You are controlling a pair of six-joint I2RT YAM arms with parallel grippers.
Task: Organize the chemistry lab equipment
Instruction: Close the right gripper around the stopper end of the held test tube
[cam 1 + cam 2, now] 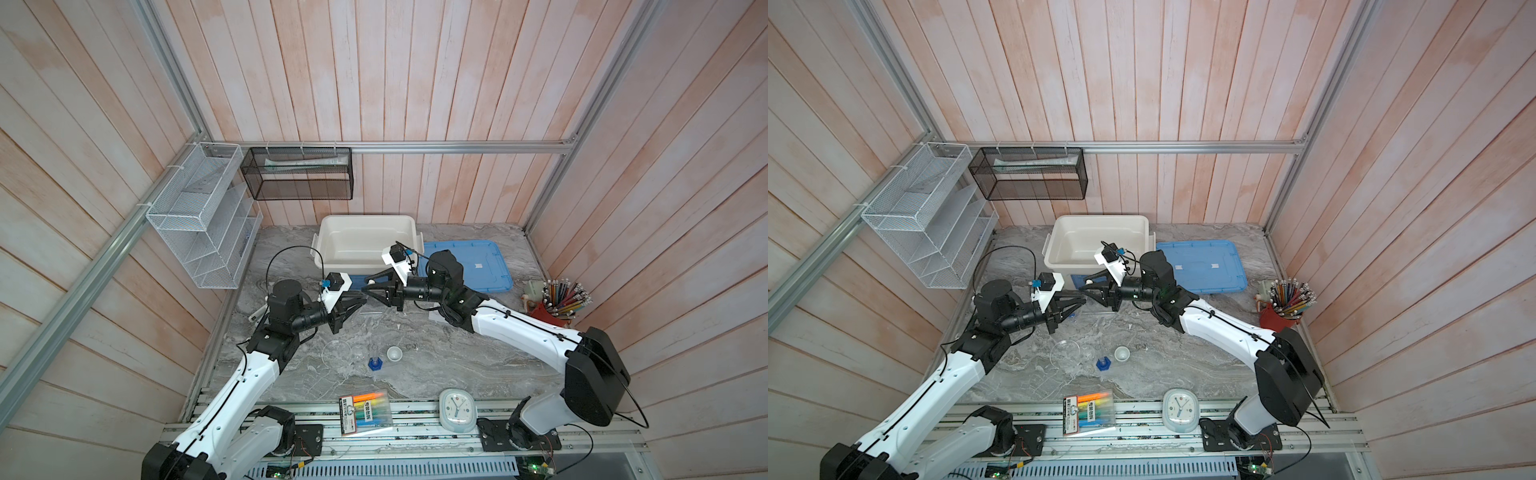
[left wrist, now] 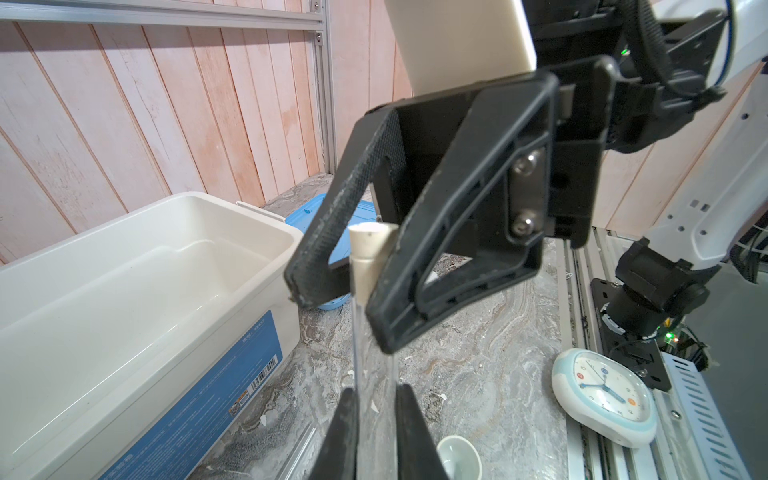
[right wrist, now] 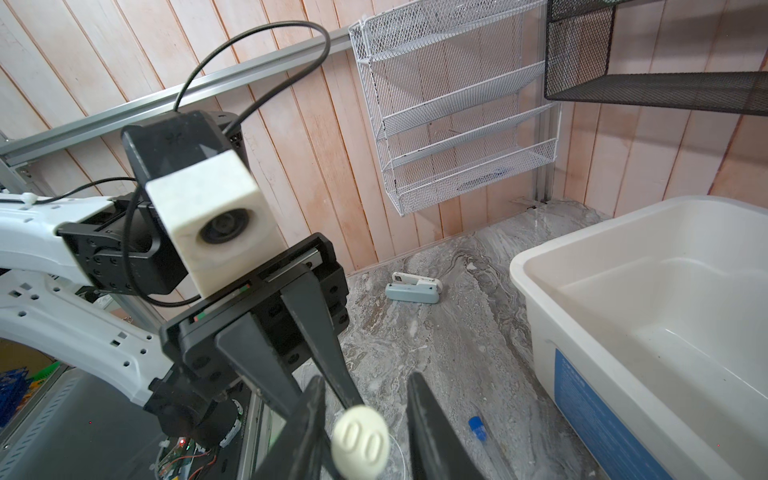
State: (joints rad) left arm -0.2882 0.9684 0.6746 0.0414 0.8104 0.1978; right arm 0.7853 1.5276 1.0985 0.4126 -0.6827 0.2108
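Left gripper (image 2: 376,399), lower centre, clamped on thin clear tube (image 2: 374,365); right gripper (image 2: 341,316) half-open, straddling its white cap (image 2: 368,245).

Grey-veined marble-patterned tabletop (image 1: 457,365) bearing a white bin (image 1: 365,217) with a blue label (image 2: 199,395), a blue lid (image 1: 478,266) beside the bin, a white bowl (image 1: 394,354), a clear blue-based cylinder (image 1: 375,364), a red cup (image 1: 544,314) of multicoloured pencils (image 1: 567,295), and a white, pale-blue-rimmed clock (image 1: 457,409).

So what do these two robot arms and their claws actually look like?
Both the left arm and right arm have white shells, black joints and thin black cables. The left gripper and right gripper are black, two tapering fingers each, under a white camera block.
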